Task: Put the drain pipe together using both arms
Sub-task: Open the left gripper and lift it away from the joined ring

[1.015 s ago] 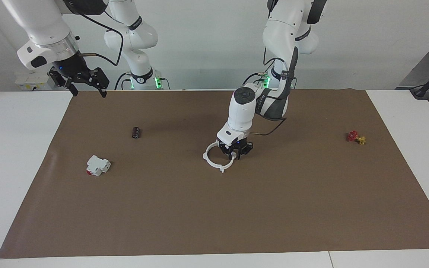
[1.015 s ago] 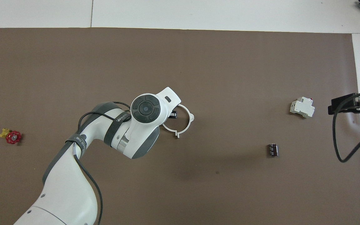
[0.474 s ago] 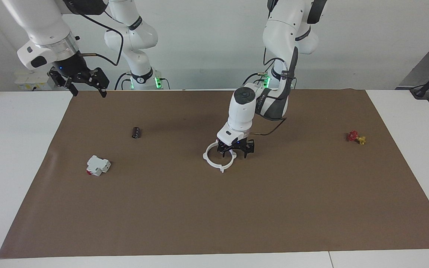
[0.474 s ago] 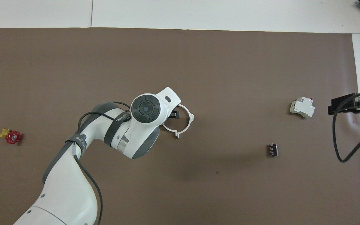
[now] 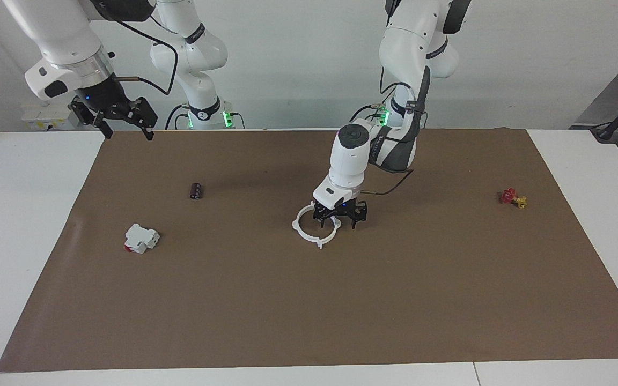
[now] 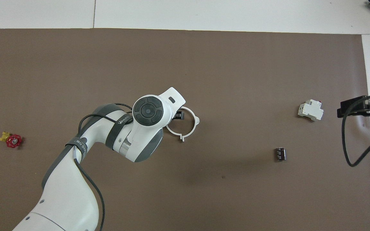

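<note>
Drain pipe (image 5: 310, 229) flat under open left gripper (image 5: 340, 219)

we note a white table (image 5: 30, 214) under a brown paper mat (image 5: 341, 300); on the mat: thin white plastic ring (image 5: 309, 236), boxy white block (image 5: 141, 238), small dark cylinder (image 5: 196, 190), red-and-yellow valve (image 5: 513, 198).

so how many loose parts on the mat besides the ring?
3. White block and dark cylinder toward the right arm's end, the cylinder nearer the robots; red-and-yellow valve toward the left arm's end. The left arm may hide more.
</note>
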`<state>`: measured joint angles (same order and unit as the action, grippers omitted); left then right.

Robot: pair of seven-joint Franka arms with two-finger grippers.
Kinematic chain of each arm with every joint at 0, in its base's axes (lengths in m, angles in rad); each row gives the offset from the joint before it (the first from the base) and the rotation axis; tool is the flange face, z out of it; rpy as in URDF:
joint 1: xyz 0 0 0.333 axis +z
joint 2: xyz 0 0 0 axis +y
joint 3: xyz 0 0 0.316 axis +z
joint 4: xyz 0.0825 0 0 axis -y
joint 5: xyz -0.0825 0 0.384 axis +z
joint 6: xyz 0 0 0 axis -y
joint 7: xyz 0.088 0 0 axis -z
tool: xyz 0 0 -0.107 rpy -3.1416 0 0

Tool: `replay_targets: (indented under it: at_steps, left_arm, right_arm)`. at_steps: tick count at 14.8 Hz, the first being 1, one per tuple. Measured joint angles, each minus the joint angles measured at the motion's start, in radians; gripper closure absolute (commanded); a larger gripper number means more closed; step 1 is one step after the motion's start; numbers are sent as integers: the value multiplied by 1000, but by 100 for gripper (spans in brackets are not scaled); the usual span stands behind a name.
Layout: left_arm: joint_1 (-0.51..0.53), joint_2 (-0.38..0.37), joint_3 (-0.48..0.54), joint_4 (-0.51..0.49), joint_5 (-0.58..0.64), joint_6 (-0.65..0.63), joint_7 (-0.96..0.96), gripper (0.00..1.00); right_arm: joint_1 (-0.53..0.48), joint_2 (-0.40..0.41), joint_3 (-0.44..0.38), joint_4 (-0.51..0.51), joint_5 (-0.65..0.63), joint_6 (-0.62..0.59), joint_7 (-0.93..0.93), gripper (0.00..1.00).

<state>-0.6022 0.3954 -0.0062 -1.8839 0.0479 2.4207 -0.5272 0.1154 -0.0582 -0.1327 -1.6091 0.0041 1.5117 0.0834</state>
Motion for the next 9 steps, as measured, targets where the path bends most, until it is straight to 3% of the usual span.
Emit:
replay_targets:
  at_steps: [5, 9]
  left_arm:
    - [16, -1, 8, 38, 0, 3, 1, 17]
    - [72, -9, 13, 107, 4, -3, 46, 15]
  right_arm:
    - [0, 0, 0, 0, 0, 0, 0, 0]
    - [0, 0, 0, 0, 0, 0, 0, 0]
